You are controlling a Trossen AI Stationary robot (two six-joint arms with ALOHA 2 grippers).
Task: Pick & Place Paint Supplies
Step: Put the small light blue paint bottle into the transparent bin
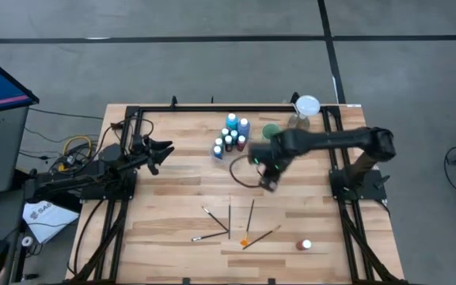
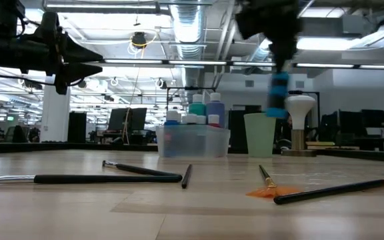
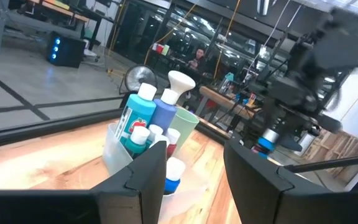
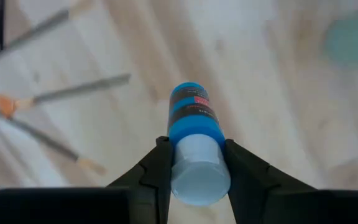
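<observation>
Nearest, along the front of the wooden table (image 1: pixel 172 198): thin paintbrushes (image 1: pixel 229 222) scattered flat, one with an orange-tipped head (image 2: pixel 262 191), plus a small red white-capped bottle (image 1: pixel 304 246) lying apart toward the front right. Farther in and lifted clear of the tabletop: right gripper (image 4: pixel 194 165) with both dark fingers clamped on the white cap of a blue paint bottle (image 4: pixel 194 121), the label end pointing down at the wood, brushes visible beneath it. Same bottle seen hanging under the right arm (image 1: pixel 323 142) from table height (image 2: pixel 279 93), above and just in front of the pale green cup (image 2: pixel 259 134). Beyond that, near the back edge: clear plastic tray (image 2: pixel 192 141) packed with white-capped bottles (image 1: pixel 232 134), blue and teal, with a taller teal one (image 3: pixel 135 118) standing among them; cup just beside the tray on the right, and a white-topped object (image 1: pixel 307 105) behind it near the back right corner. Off at the left side, well apart from tray and brushes: left gripper (image 3: pixel 194 168) held above the table, fingers apart with nothing between them, aimed across at the tray. Past the table, only grey floor and a blurred room with lit ceiling.
</observation>
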